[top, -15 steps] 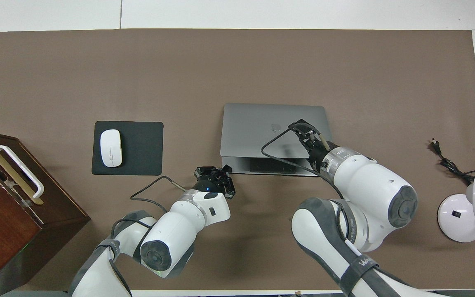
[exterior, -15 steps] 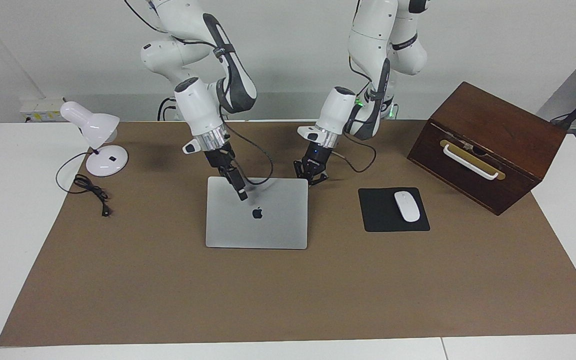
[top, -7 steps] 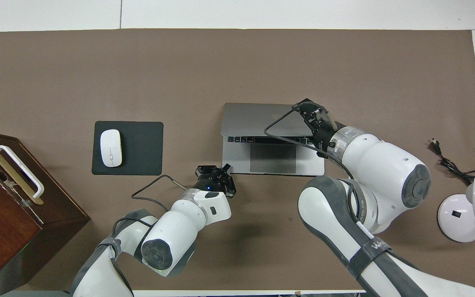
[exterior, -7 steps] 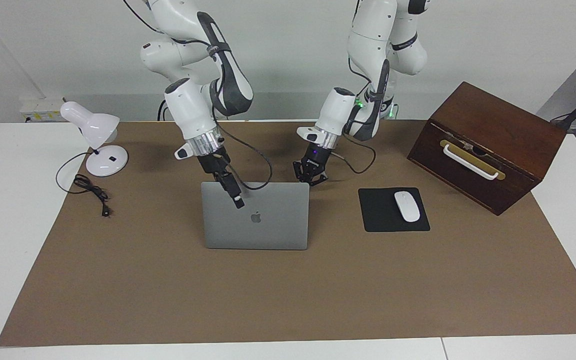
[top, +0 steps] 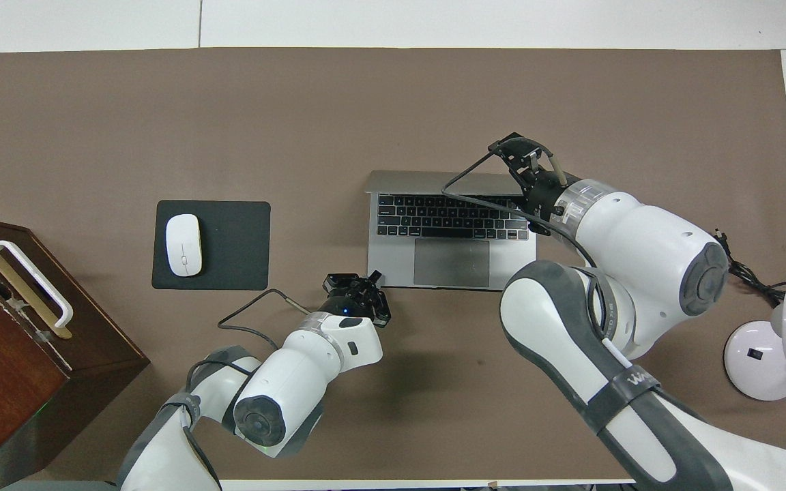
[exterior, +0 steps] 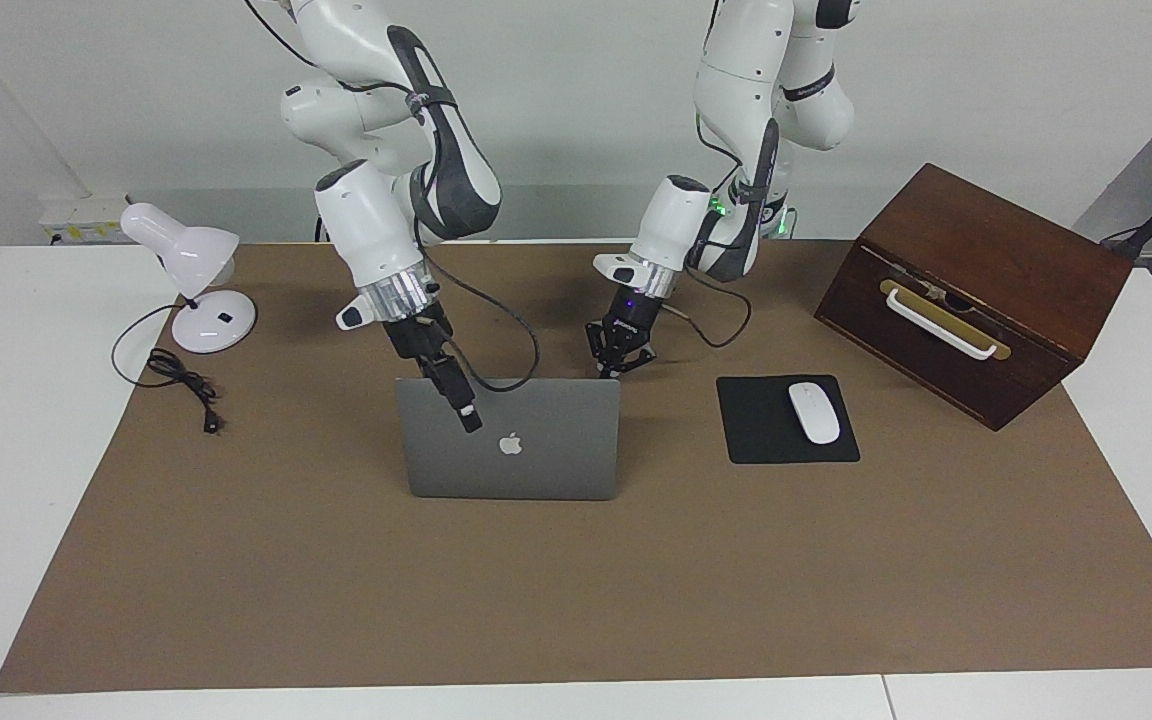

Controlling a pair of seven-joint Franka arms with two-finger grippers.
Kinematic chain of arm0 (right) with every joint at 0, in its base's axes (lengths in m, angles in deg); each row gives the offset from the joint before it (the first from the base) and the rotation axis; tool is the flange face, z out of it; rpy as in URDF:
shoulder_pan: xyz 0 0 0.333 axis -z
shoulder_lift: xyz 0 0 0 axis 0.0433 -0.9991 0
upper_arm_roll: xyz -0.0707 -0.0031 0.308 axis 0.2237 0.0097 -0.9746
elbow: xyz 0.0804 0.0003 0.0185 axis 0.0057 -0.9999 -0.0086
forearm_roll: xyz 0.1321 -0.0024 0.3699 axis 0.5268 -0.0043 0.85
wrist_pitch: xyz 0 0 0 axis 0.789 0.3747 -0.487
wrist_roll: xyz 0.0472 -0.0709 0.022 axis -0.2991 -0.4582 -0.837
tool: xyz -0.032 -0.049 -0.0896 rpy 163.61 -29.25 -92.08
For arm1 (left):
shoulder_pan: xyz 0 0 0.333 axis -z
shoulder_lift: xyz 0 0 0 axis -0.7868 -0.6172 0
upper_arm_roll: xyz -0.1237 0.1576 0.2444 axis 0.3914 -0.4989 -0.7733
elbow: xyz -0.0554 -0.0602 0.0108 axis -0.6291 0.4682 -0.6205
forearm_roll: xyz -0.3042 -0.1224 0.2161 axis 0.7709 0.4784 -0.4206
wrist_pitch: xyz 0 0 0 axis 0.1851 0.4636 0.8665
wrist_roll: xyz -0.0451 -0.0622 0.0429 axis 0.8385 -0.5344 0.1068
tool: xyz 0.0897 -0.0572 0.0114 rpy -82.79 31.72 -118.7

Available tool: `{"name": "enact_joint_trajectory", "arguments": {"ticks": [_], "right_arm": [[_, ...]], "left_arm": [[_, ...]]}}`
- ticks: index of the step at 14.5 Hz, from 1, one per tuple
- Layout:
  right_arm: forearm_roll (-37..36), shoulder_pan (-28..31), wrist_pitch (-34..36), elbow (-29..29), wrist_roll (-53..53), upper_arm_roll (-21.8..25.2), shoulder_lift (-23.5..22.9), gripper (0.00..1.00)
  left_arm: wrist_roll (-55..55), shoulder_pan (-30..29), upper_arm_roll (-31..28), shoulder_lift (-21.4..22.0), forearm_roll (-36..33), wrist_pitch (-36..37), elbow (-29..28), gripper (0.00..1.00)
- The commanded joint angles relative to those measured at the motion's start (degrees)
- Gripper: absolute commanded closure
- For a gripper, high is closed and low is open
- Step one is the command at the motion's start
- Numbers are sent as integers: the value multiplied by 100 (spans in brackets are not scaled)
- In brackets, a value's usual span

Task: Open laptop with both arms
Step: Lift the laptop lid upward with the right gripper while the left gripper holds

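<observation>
A: Laptop (exterior: pixel 509 440) mid-surface, lid near upright. Which pincer has it?

B: Right pincer (exterior: pixel 456 395), clamped on the lid's top edge, probably. Left pincer (exterior: pixel 621 360) at base corner; grip unreadable.

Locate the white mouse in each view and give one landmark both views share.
Facing view: the white mouse lies on the black mouse pad, toward the left arm's end of the table.
Overhead view: the same mouse lies on the pad, beside the laptop.
Shared landmark: the wooden box with a white handle.
</observation>
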Motion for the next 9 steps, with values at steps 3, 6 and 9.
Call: {"name": "enact_joint_trajectory", "arguments": {"ticks": [3,6,9], "right_arm": [[116,193,98,644,-302,-24,-471,0],[64,264,343,1030,-302,-15,-568,0],[46,351,580,1409,-302,11,-700,0]], "left_arm": [[143,6,-11,-438,59,-58,235,100],[151,-2,-11,-439,59,-67,235,100],[151,6,-11,-448,59,-67,235,100]]}}
